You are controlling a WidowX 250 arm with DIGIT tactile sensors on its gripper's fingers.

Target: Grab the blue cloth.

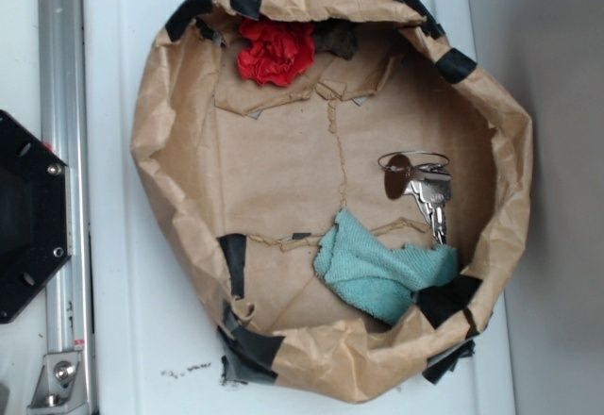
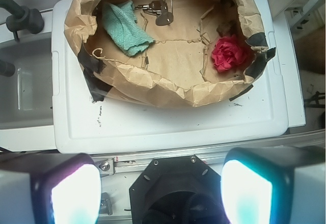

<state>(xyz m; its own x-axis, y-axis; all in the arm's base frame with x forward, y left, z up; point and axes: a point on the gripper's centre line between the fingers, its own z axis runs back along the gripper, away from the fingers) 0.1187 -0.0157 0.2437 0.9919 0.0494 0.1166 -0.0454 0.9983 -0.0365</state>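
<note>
The blue cloth (image 1: 382, 269) (image 2: 125, 28), a crumpled teal terry towel, lies on the floor of a brown paper basin (image 1: 179, 151) (image 2: 168, 89), near its front right wall in the exterior view. A bunch of keys (image 1: 420, 189) (image 2: 159, 9) rests just beyond the cloth and touches its edge. My gripper (image 2: 162, 193) is seen only in the wrist view. It hangs open, far back from the basin and above the black robot base (image 2: 175, 186), with nothing between its fingers (image 2: 76, 196).
A red ruffled fabric piece (image 1: 276, 52) (image 2: 229, 52) sits at the basin's opposite side. The basin rests on a white plastic lid (image 1: 123, 273) (image 2: 168, 124). An aluminium rail (image 1: 61, 170) and the black base plate (image 1: 28, 217) stand left of it.
</note>
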